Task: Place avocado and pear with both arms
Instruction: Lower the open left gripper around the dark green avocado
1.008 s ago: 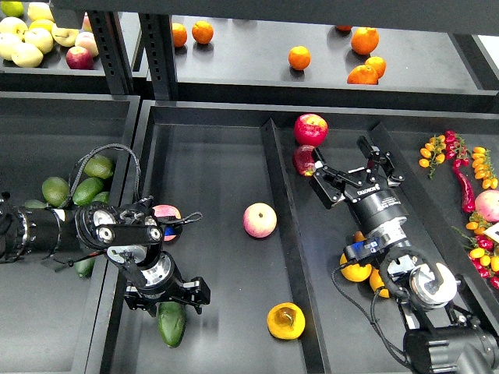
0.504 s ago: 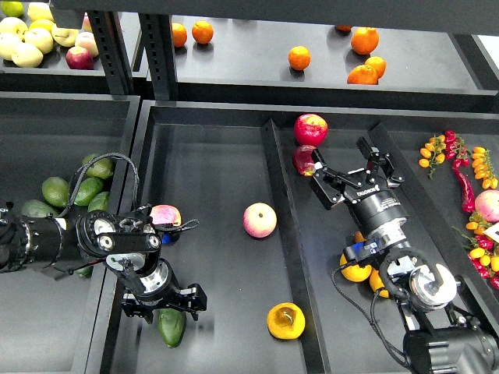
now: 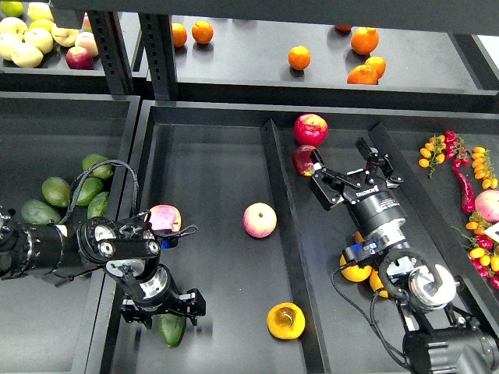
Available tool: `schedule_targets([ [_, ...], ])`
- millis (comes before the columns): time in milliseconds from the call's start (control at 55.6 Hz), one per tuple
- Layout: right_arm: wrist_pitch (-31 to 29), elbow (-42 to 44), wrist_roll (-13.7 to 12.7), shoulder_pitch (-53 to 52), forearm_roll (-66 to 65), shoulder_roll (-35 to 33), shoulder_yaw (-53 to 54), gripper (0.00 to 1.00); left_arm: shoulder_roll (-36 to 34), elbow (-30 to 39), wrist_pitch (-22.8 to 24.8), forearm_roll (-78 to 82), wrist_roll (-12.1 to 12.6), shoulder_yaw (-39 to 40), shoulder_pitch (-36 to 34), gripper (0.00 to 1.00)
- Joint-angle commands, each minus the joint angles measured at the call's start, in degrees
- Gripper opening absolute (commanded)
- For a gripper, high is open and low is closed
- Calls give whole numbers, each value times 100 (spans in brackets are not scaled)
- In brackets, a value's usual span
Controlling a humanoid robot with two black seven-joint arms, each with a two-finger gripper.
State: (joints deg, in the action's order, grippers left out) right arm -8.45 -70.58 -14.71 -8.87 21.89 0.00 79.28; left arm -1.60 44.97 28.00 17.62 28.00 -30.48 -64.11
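Note:
The dark green avocado (image 3: 171, 330) lies at the front left of the middle tray (image 3: 210, 171). My left gripper (image 3: 162, 310) stands right over its upper end, fingers spread to either side and open; I cannot tell whether they touch it. The yellow-orange pear (image 3: 285, 320) with its dark brown patch lies at the tray's front right, against the divider (image 3: 282, 234). My right gripper (image 3: 337, 157) is open and empty over the right tray, just right of a dark red apple (image 3: 302, 160).
Pink-red apples lie in the middle tray (image 3: 260, 220), by my left wrist (image 3: 164, 218), and at the back (image 3: 310, 128). More avocados (image 3: 57, 191) lie along the right side of the left bin. Oranges (image 3: 355, 269) lie under my right arm. Chillies and cherry tomatoes (image 3: 468, 187) are far right.
My left arm has drawn back toward the lower left, and its gripper has slid down a little. The avocado, the pear and the right arm have stayed put.

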Motion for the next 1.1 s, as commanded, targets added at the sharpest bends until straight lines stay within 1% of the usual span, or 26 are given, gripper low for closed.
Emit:
schedule_targets([
  [0, -86, 1, 3, 26, 0, 0, 0, 100, 2, -58, 0, 13, 0, 33, 83, 99],
  [144, -183, 1, -6, 96, 0, 0, -26, 100, 19, -102, 0, 22, 0, 51, 171, 99],
  [360, -192, -8, -6, 114, 0, 0, -26, 100, 134, -181, 0, 22, 0, 60, 206, 94],
  [558, -192, -17, -6, 193, 0, 0, -35, 100, 160, -181, 0, 13, 0, 130, 197, 80],
  [684, -192, -26, -6, 210, 0, 0, -35, 100, 151, -164, 0, 13, 0, 156, 180, 74],
  [792, -192, -26, -6, 228, 0, 0, -35, 100, 143, -146, 0, 13, 0, 174, 153, 64],
  [882, -192, -26, -6, 228, 0, 0, -35, 100, 134, -155, 0, 13, 0, 174, 144, 54],
  [1080, -192, -26, -6, 237, 9, 0, -35, 100, 99, -137, 0, 4, 0, 183, 153, 40],
])
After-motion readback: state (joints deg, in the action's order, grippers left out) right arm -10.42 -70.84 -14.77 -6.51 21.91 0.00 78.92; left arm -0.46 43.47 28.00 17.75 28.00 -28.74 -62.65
